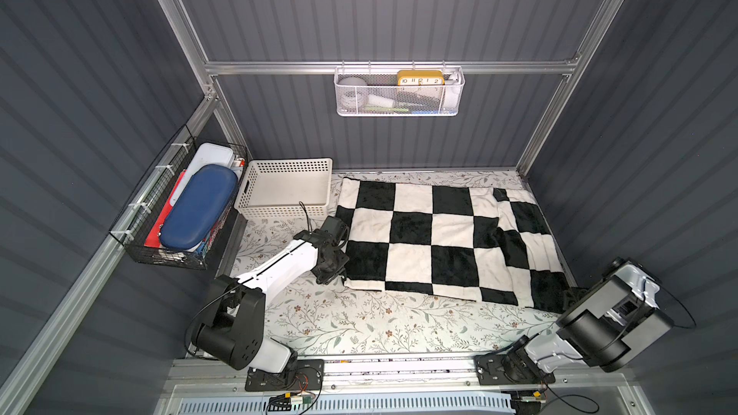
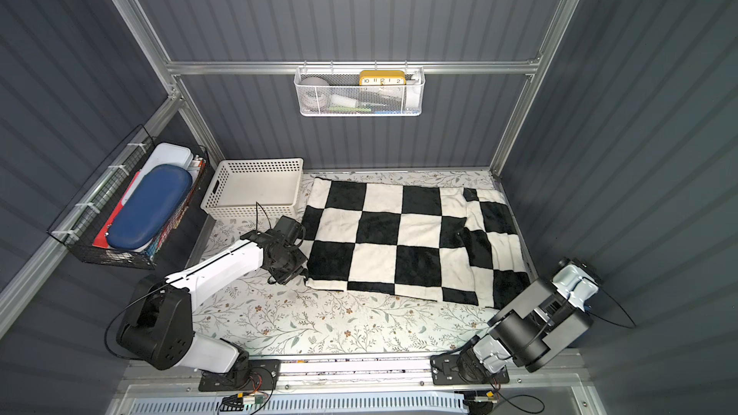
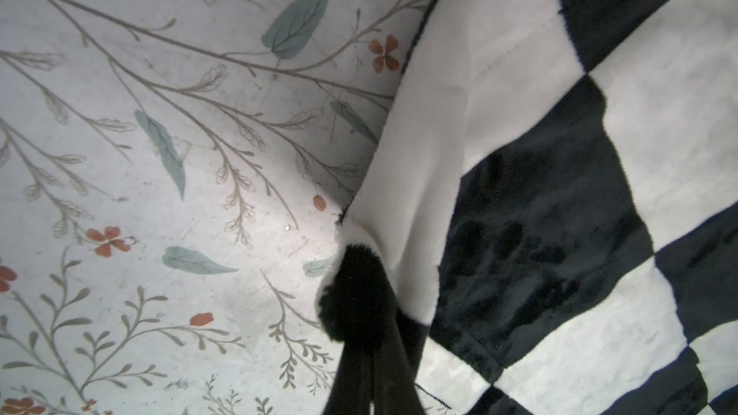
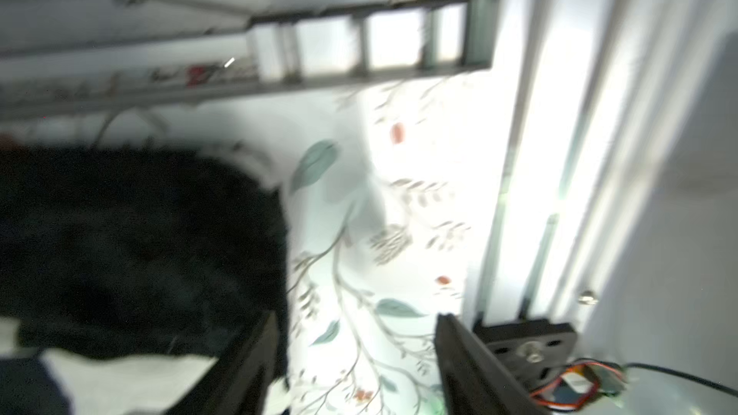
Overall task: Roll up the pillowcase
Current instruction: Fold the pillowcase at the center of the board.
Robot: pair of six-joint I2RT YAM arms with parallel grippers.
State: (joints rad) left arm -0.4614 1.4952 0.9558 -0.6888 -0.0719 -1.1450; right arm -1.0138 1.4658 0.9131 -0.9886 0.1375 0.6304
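The pillowcase (image 1: 439, 233) (image 2: 399, 233), plush with big black and cream squares, lies spread on the floral table covering, its right part folded over on itself. My left gripper (image 1: 333, 273) (image 2: 289, 271) is at its near-left corner. In the left wrist view the gripper (image 3: 369, 337) is shut on a black tuft of the pillowcase (image 3: 519, 113), and the cloth pulls up toward it. My right gripper (image 4: 357, 317) stands open over bare table covering by the near-right corner. The black plush of the pillowcase (image 4: 139, 253) lies beside one finger, with nothing between the jaws.
A cream perforated basket (image 1: 285, 189) (image 2: 253, 187) stands at the back left, close to the pillowcase. A black wire basket (image 1: 131, 241) with a blue case hangs on the left wall. A white mesh basket (image 1: 399, 107) hangs on the back wall. The floral table covering (image 1: 379, 325) shows in front.
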